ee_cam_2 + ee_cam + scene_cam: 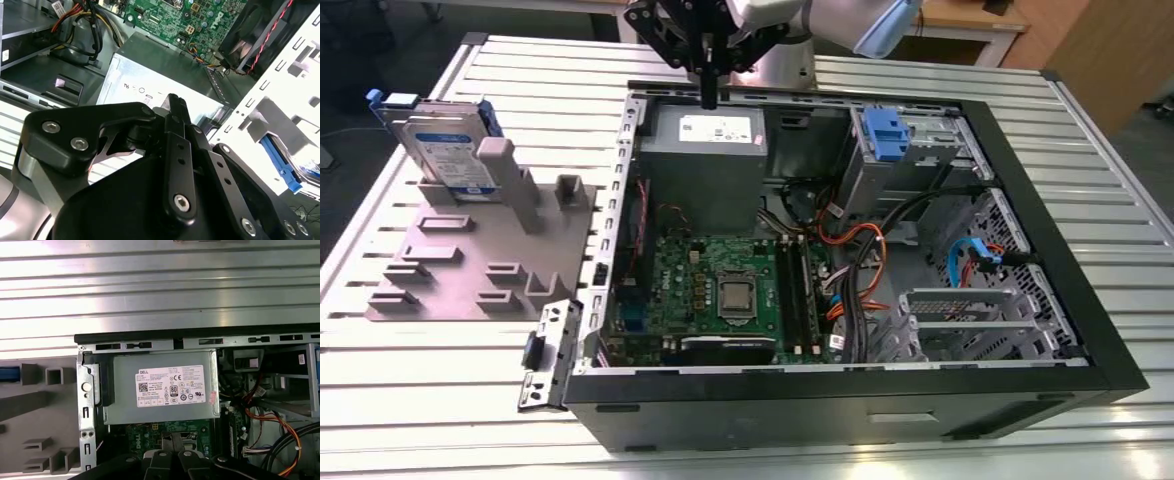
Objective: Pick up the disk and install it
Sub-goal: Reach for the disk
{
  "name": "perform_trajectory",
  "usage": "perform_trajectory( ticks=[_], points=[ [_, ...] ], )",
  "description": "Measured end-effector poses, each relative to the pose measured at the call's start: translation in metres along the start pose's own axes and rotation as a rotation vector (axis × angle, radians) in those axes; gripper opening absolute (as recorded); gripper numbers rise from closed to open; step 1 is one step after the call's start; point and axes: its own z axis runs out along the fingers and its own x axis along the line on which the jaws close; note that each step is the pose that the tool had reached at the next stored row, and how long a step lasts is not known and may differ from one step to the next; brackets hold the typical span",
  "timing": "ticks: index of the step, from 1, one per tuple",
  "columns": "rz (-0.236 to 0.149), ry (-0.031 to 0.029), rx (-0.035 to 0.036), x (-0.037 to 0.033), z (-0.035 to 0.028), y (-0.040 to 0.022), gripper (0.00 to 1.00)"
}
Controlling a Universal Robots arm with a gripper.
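gripper [175,103] fingers together, over grey psu box [160,55]; green mobo [200,20] beyond.

**Tool closed, pointing down**

The arm [790,22] enters at the top of the exterior view, its wrist bent so the black tool [708,92] hangs straight down. Its 2 fingers [176,112] meet at the tips with nothing between them, linkages folded inward.

Table [1067,120] is bare ribbed metal, fairly shiny. The disk [447,145] looks like silver metal with a blue plastic frame. The fixture [467,260] seems to be matt grey plastic. The gripper [175,102] is matt black with shiny screw heads. The grey metal box [122,390] has a white paper sticker [170,386].
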Motion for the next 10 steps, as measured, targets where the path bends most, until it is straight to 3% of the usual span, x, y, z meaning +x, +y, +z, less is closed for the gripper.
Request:
perform_trajectory(
  ticks=[10],
  points=[
    [0.0, 0.0, 0.0, 0.0031, -0.0001, -0.0003, 0.11]
  ],
)
